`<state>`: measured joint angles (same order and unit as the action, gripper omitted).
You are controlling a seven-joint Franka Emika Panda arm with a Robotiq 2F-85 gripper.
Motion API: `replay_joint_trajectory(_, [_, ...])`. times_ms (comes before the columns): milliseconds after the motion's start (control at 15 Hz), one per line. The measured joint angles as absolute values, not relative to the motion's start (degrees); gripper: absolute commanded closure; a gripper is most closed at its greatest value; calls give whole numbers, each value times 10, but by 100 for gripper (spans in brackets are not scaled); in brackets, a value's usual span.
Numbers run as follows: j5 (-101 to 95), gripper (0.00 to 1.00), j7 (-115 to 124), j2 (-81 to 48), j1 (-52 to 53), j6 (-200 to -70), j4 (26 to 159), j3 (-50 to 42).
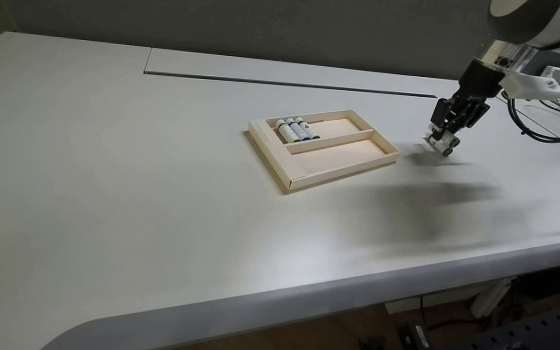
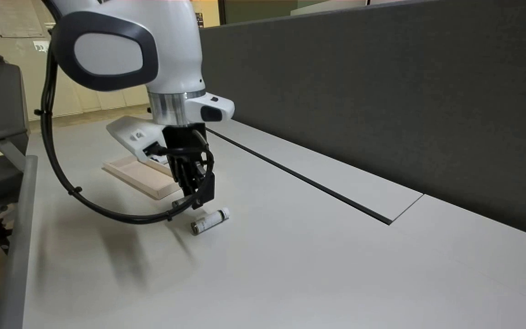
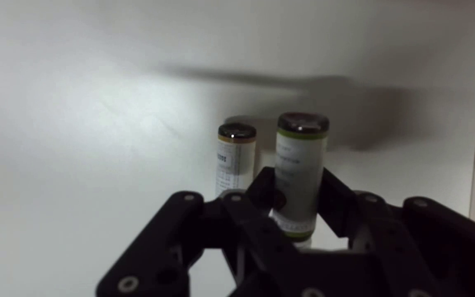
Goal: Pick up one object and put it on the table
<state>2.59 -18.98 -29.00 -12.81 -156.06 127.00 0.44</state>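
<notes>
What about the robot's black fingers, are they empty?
No, in the wrist view the black fingers hold a white-labelled cylinder with green bands and a dark end.

My arm (image 2: 176,50) is white, with a dark-ringed cap (image 2: 108,53), silver collar (image 2: 167,108) and looping black cable (image 2: 139,219). My hand (image 3: 297,194) is black; pale round screws (image 3: 128,284) dot it.

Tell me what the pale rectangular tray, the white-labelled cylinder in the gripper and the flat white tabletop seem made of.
The tray: matte, probably wood, going by its even beige tone.
The cylinder: printed label, paper or plastic; glossy dark end with highlights, perhaps glass or plastic.
The tabletop: smooth, likely laminate, judging by its soft glare.
</notes>
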Motion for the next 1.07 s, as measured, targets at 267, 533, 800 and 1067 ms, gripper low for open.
replay_joint_trajectory(267, [26, 93, -189, -318, -134, -1581, 1266, 4])
replay_joint_trajectory(533, [26, 93, -189, -333, -133, -1589, 1260, 5])
replay_joint_trajectory(800, [26, 38, -188, -334, -132, -1589, 1256, 6])
replay_joint_trajectory(1067, [26, 12, -188, -328, -132, -1589, 1252, 9])
